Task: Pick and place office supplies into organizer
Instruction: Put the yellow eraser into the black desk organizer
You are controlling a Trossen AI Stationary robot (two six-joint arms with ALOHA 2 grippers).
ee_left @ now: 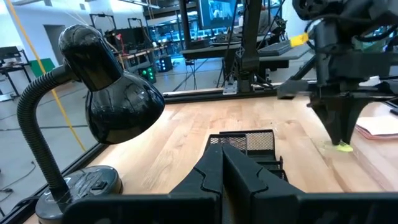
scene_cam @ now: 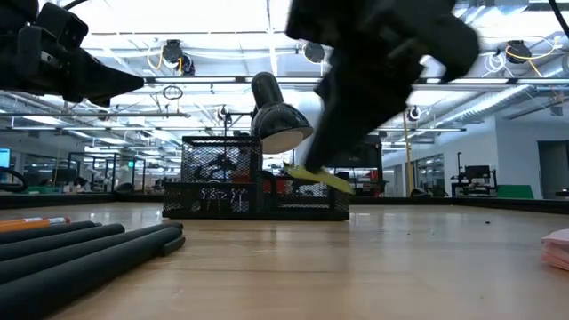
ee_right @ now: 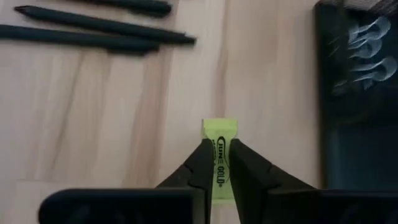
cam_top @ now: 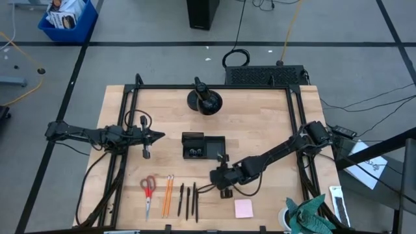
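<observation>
1. High view: the right end effector (cam_top: 225, 184) hangs over the worktop (cam_top: 260, 130) just in front of the organizer (cam_top: 203, 145), between it and the sticky pad (cam_top: 244, 208). The left end effector (cam_top: 158, 136) waits well to the organizer's left. Scissors (cam_top: 147, 193), pencils (cam_top: 167, 195) and pens (cam_top: 188, 200) lie in a row near the front edge, long axes running front to back. What the right end effector carries cannot be made out from above.

2. Low view: a yellow item (scene_cam: 318, 179) slants out below the right arm, clear of the worktop, with the mesh organizer (scene_cam: 256, 178) behind it. Binder clips (scene_cam: 209, 197) already sit inside. A lamp (scene_cam: 278, 120) rises beyond.

3. Left wrist view: the left end effector (ee_left: 222, 163) is closed on nothing, fingertips touching. The yellow item shows small at the tip of the right arm, beside the organizer (ee_left: 249, 143).

4. Right wrist view: only here is the grip plain. The right end effector (ee_right: 220, 163) is narrow, clamped on the yellow item (ee_right: 219, 134), whose long axis runs in line with the fingers. The organizer (ee_right: 357, 93) lies just to one side, three pens (ee_right: 93, 28) further off.

5. Judgement: the right arm is the nearer; the coming move is a short carry sideways over the organizer's rim, then release.
</observation>
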